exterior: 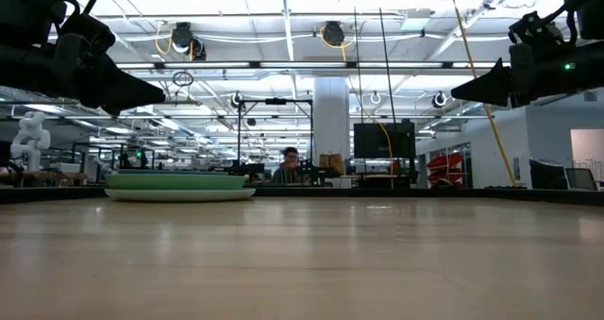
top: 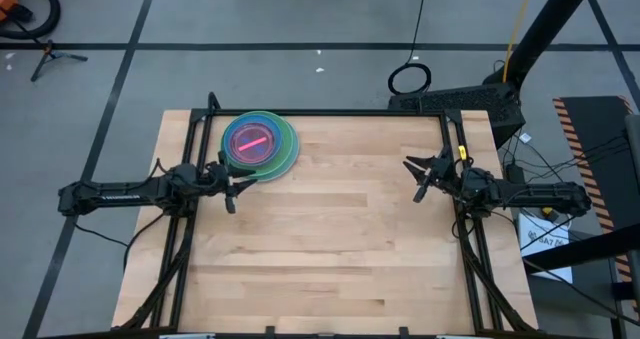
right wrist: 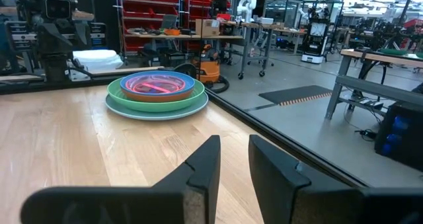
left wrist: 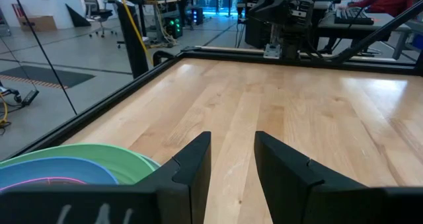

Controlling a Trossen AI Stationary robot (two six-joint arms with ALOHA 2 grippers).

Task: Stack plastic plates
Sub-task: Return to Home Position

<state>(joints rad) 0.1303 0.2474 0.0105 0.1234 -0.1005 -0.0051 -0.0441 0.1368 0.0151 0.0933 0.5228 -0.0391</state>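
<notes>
- Left wrist view: the left gripper (left wrist: 232, 138) hangs with fingers apart and nothing between them, just beside the stack of plastic plates (left wrist: 73, 168).
- In the high view that stack sits upper left on the surface (top: 340, 239), close to the black rail (top: 330, 112) along its top edge.
- The plates look light, stiff and slick; a rim is probably the place to pinch, and a sideways knock could slide the top ones.
- The right gripper (top: 415, 179), fingers likewise apart and empty, waits at the right edge, well apart from the stack, with open surface between.
</notes>
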